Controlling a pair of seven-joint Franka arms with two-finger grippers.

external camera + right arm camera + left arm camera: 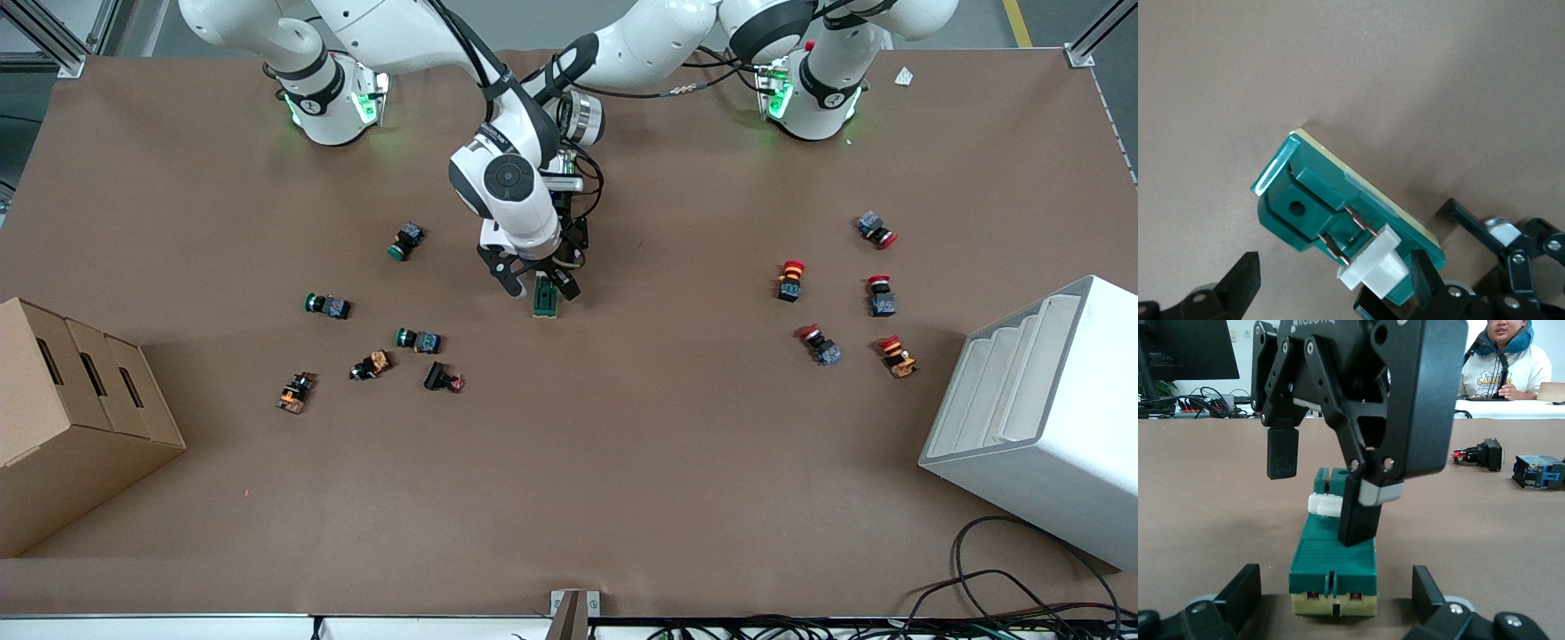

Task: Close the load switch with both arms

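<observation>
the load switch [546,299] lies flat on the brown bench [622,462], just above the centre of the front view, between a scatter of green-capped push-buttons [418,340] at mid left and red-capped push-buttons [791,279] at mid right. both grippers are gathered over it.

the right gripper [536,281] is seen in the left wrist view with its jaws apart — one finger [1358,513] is set down on the ribbed green top beside the cream-white handle piece [1327,505], the other hangs clear above the bench. this placing appears meant for pushing the handle over.

the left gripper [1337,593] sits low at the bottom of its own view, jaws apart on either side of the switch's cream end, apparently so the body can be steadied while the handle is moved. whether contact is made there cannot be told.

in the right wrist view the handle stands out from the green body at the lower middle.
</observation>
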